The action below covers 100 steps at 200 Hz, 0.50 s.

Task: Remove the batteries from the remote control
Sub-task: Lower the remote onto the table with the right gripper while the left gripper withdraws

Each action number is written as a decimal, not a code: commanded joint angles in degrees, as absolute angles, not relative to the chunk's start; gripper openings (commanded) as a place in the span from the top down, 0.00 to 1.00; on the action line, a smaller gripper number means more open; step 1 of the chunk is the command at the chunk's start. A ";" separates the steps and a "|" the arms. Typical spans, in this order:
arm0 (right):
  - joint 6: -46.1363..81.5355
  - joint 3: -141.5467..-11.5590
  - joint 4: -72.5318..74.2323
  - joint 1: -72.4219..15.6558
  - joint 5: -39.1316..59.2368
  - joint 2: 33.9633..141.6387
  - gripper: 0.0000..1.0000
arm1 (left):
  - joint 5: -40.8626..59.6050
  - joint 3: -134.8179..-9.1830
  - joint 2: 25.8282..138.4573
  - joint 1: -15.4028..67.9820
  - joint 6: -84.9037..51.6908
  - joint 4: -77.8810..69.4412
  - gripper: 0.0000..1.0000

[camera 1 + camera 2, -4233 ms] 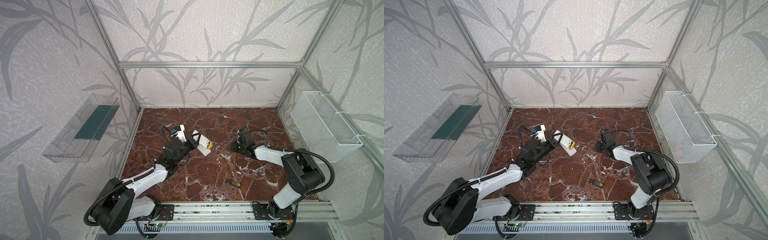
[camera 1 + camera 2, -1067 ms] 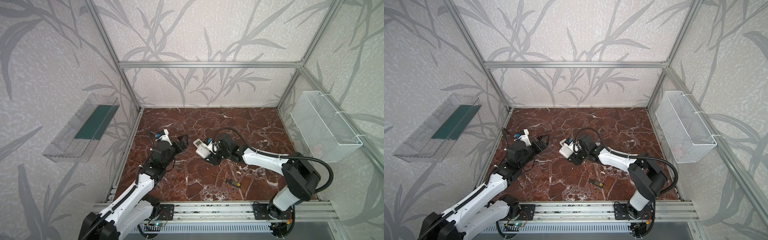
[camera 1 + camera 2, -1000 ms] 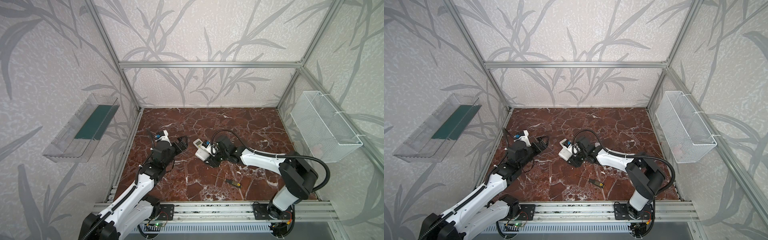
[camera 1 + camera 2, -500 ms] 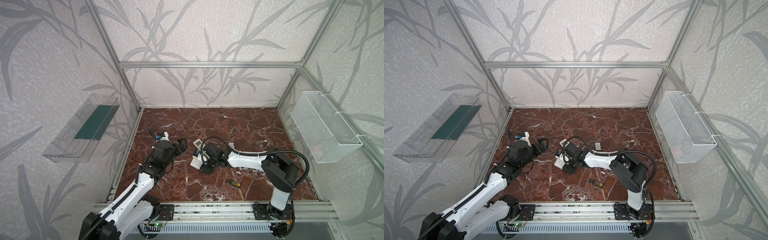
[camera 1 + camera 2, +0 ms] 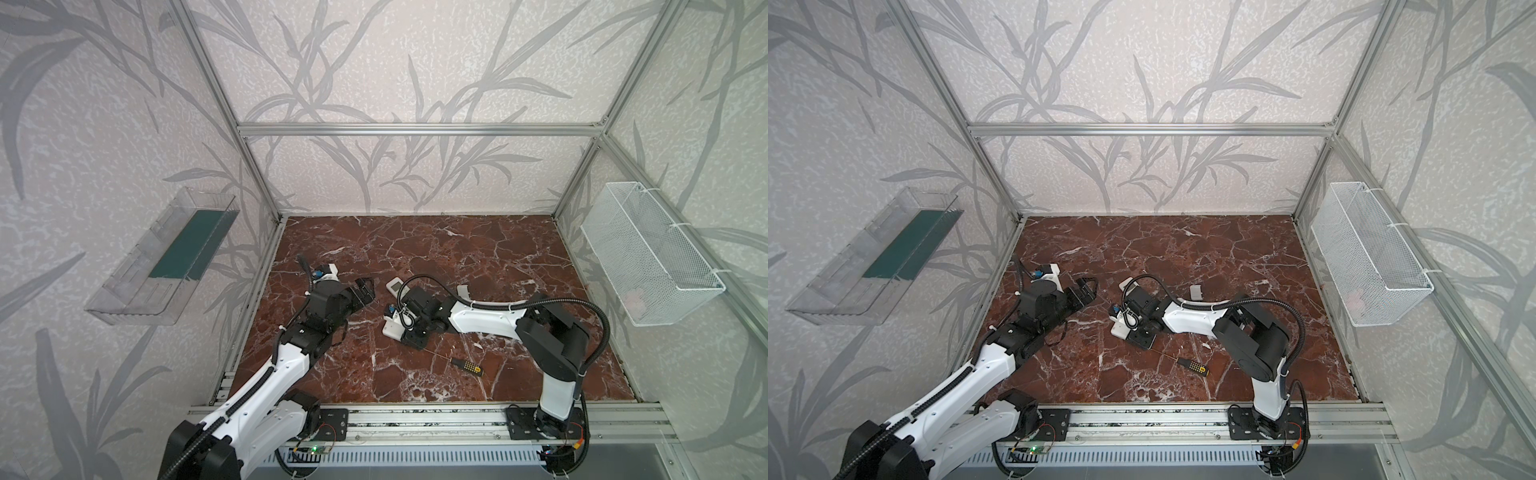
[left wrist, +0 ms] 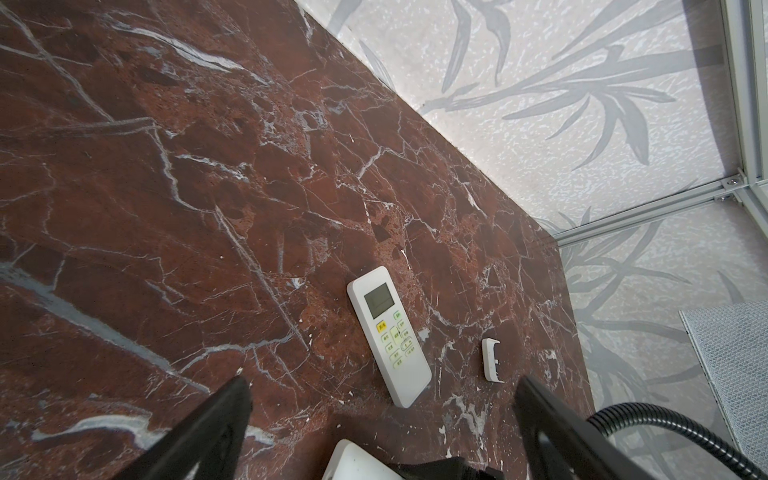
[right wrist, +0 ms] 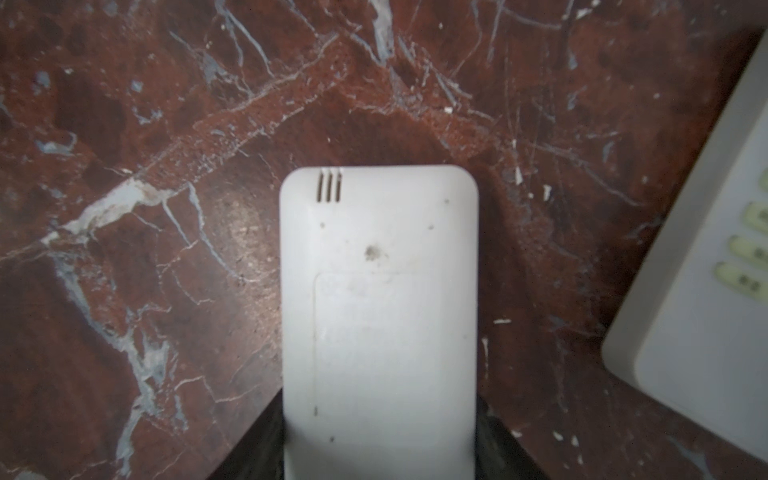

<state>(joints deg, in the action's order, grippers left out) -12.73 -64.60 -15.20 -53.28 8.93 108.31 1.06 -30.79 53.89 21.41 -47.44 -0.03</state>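
At centre-left | remote [image 7: 378, 311] pulled nearer front | right jaws gripping it

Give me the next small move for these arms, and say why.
Probably bring the open left gripper across to the white remote, which the right gripper clamps with its back facing up, and take out its batteries. The battery cover is already off, and the left gripper holds nothing.

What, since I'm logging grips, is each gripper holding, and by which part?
The right gripper clamps a white remote, back up, by its two long edges near one end. The left gripper is open, holding nothing.
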 commanded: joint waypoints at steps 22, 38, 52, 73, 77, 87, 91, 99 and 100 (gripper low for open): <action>-16.84 -67.71 -21.48 -53.61 7.95 110.78 0.38 | 0.35 -31.82 54.97 21.01 -46.76 -1.14 0.01; -17.78 -68.64 -22.70 -53.61 7.65 111.36 0.37 | 0.50 -31.82 55.28 20.92 -46.85 -1.36 0.01; -18.34 -69.30 -23.41 -53.53 7.22 111.75 0.36 | 0.44 -31.73 55.46 20.92 -46.93 -1.41 0.01; -18.80 -69.04 -23.30 -53.55 6.69 111.14 0.34 | 0.53 -31.73 55.50 20.83 -46.85 -1.44 0.01; -18.88 -68.87 -23.42 -53.61 6.53 110.97 0.33 | 0.52 -31.73 55.54 20.83 -46.78 -1.41 0.01; -18.90 -68.67 -23.55 -53.61 5.89 110.29 0.32 | 0.53 -31.88 55.71 20.83 -46.61 -1.43 0.01; -18.82 -68.55 -23.64 -53.61 5.56 110.05 0.32 | 0.51 -31.98 55.85 20.75 -46.52 -1.40 0.01; -18.79 -68.47 -23.95 -53.57 5.47 109.42 0.31 | 0.70 -32.23 56.15 20.74 -46.32 -1.46 0.01; -18.80 -68.42 -24.01 -53.59 5.46 109.34 0.31 | 0.70 -32.29 56.20 20.74 -46.28 -1.43 0.01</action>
